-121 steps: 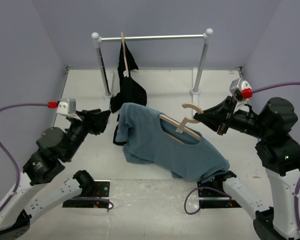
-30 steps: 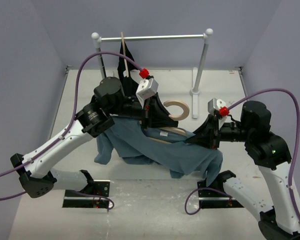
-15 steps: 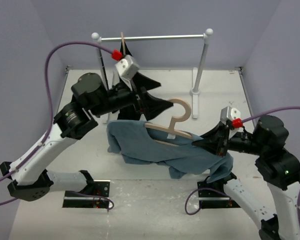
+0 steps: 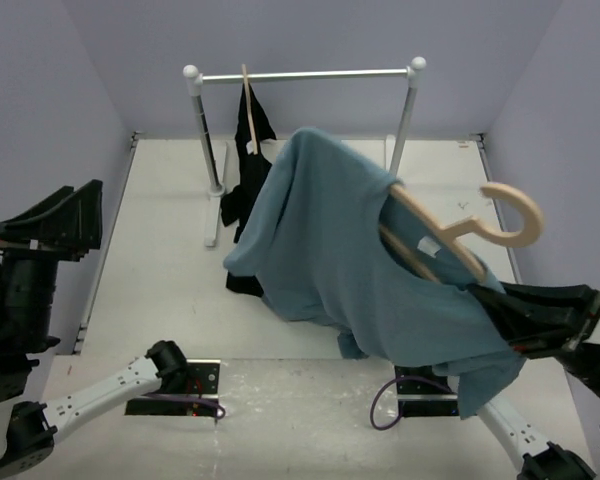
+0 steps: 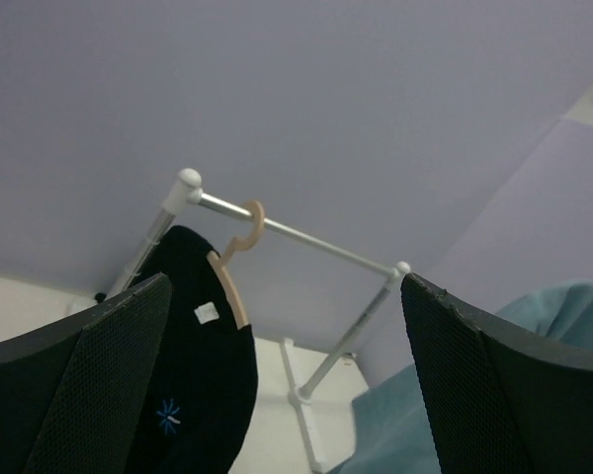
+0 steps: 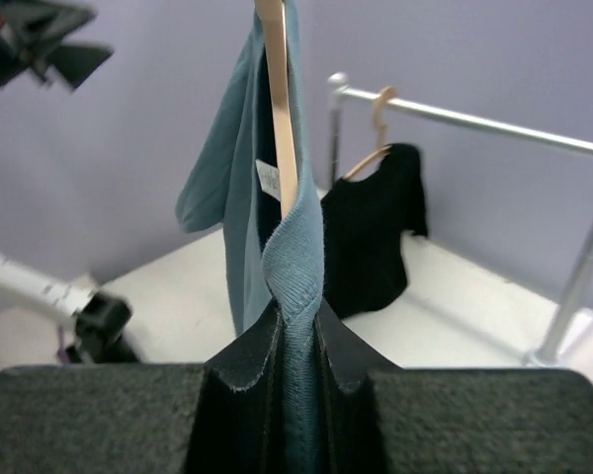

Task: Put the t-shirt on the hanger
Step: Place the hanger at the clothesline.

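- The right claw (image 6: pixel 298 314) was clamped on a fold of the shirt (image 6: pixel 295 262), with the ribbed edge pinched between its two fingers.
- Straight out from the fingertips the hanger (image 6: pixel 278 109) stood on edge. Its wood touched the pinched fold and ran up and away from the claw inside the cloth.
- Whether the fingers also gripped the wood could not be told.
- The shirt was draped over the hanger, clear of the table (image 4: pixel 170 270). In the top view it hung in a broad sheet to the claw's left, and one corner sagged below the claw.
- The hook (image 4: pixel 492 238) stuck out of the neck opening, just above the claw.
- Farther out, past the shirt, a rail (image 6: pixel 474 120) carried a black garment (image 6: pixel 371 237) on a second hanger (image 6: pixel 380 107).
- The left claw (image 5: pixel 285 286) stood with its fingers wide apart and nothing between them, well apart from the shirt.
- Ahead of and above this claw ran the same rail. The black garment showed by its left finger and a patch of shirt by its right finger.
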